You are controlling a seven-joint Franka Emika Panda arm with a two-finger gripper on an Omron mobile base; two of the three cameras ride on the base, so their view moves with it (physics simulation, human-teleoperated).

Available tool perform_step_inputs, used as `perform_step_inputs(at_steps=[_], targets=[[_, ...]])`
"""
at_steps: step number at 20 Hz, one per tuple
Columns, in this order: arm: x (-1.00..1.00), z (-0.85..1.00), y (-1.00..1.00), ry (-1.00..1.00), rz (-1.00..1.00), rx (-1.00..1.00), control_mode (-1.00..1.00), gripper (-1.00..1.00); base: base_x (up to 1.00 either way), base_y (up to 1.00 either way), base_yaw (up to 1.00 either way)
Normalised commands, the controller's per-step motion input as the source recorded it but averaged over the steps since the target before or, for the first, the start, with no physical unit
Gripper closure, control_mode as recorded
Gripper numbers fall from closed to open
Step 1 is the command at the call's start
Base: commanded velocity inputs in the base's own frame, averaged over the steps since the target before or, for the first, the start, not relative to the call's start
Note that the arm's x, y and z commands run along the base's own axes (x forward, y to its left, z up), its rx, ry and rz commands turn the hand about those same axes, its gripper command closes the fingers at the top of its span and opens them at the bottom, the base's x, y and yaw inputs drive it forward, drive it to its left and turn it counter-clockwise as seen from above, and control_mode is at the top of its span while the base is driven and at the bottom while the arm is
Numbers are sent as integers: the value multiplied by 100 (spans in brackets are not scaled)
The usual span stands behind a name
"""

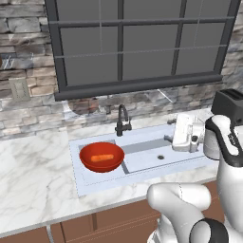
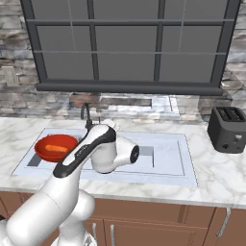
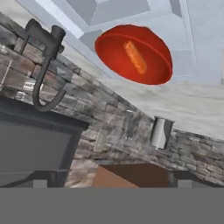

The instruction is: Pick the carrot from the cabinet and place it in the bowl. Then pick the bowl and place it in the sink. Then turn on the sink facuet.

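1. The glossy round red bowl [image 1: 101,157] sits in the left basin of the pale grey-white double sink [image 1: 142,163], with the small orange tapered carrot [image 1: 102,157] lying flat inside it; the first two parts of the task look done.

2. The slim black gooseneck faucet [image 1: 122,120] stands at the back rim of the sink, just behind the bowl, its spout curving forward over the basins. In the hand view it appears at upper left [image 3: 43,61], with the bowl [image 3: 133,54] and carrot [image 3: 134,57] to its right.

3. The white arm's gripper [image 1: 182,135] hovers over the right basin, well apart from the faucet, jaws spread wide and holding nothing.

4. The relation that matters now: the faucet lies to the robot's left of the jaws and towards the stone wall, across the divider between the basins. Its stem stands upright; the small side lever is too small to make out clearly.

5. Judged from here, the next move calls for a leftward, rearward reach to the lever, passing behind the bowl, not over it.

6. The marble tabletop [image 1: 33,175] surrounds the sink; a black toaster [image 2: 227,129] stands far right, clear of the path.
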Motion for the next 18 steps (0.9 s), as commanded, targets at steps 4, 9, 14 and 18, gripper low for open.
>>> perform_step_inputs(at_steps=[4,9,14,18], targets=[[47,-10,35,8,-32,35,-100,-100,0,0,0],[65,0,22,18,-17,11,-100,-100,0,0,0],[75,0,-13,19,0,9,-100,-100,0,0,0],[71,-23,-15,9,8,4,-100,-100,0,0,0]])
